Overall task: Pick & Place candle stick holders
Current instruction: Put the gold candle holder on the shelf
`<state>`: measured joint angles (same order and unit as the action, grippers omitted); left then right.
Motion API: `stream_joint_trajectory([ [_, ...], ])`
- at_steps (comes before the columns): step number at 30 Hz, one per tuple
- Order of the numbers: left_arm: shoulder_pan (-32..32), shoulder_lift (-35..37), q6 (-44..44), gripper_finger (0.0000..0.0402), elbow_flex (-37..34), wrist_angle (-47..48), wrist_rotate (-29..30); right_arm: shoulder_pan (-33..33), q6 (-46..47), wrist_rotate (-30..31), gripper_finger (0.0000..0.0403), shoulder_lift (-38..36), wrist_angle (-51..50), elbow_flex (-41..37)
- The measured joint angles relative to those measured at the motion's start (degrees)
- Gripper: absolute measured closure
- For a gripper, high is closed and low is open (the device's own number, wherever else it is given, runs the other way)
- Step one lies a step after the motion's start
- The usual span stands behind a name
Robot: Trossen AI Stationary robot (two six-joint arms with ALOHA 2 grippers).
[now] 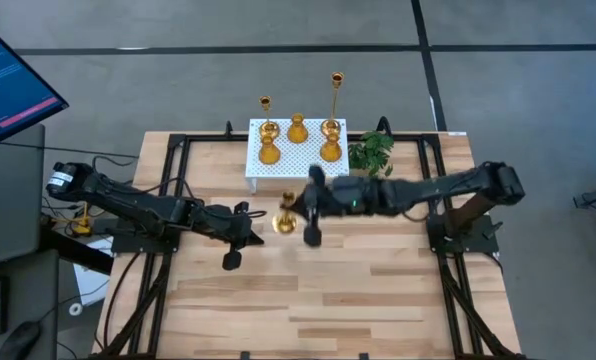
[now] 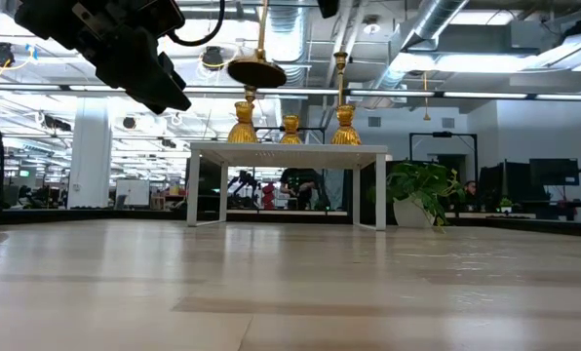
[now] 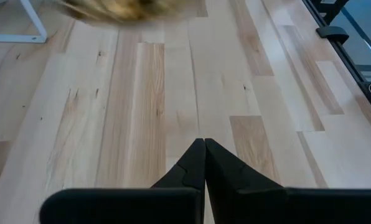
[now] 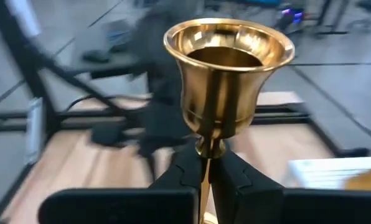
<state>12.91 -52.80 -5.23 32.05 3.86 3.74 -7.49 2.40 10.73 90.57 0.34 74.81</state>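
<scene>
My right gripper (image 1: pixel 303 210) is shut on a tall thin-stemmed gold candle stick holder (image 1: pixel 285 218), held high over the table just in front of the white perforated stand (image 1: pixel 296 158). Its round base (image 2: pixel 256 70) shows in the low view and its cup (image 4: pixel 229 68) in the right wrist view. Squat gold holders (image 1: pixel 268 150) (image 1: pixel 297 128) (image 1: pixel 330 148) and two tall ones (image 1: pixel 265 103) (image 1: pixel 336 80) stand on their bases on the stand. My left gripper (image 1: pixel 240 238) is shut and empty above the table, left of the held holder; it also shows in the left wrist view (image 3: pixel 204 168). My right gripper pinches the holder's thin stem (image 4: pixel 204 163) between its two fingers, just below the cup. The fingers come about level from the table's right side and lie across the stem. The holder is lifted clear of the table, roughly upright, its base lowest.
A green plant sprig (image 1: pixel 371 152) stands right of the stand. Black frame rails (image 1: pixel 168 170) (image 1: pixel 433 170) run along the table's left and right sides. Bare wood (image 1: pixel 318 300) lies toward the near edge. A monitor (image 1: pixel 8 85) stands off the table's far left.
</scene>
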Motion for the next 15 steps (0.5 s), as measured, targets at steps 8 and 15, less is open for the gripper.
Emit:
stream_joint_trajectory([
  [8,0.00,0.00,0.00,0.0396,0.00,0.20,0.01,12.25,0.00,-0.14,0.0401,-1.25,-1.76,0.04],
  [15,0.00,0.00,0.00,0.0395,0.00,0.21,0.03,19.09,0.07,-0.72,0.0402,-1.25,-1.91,0.04],
])
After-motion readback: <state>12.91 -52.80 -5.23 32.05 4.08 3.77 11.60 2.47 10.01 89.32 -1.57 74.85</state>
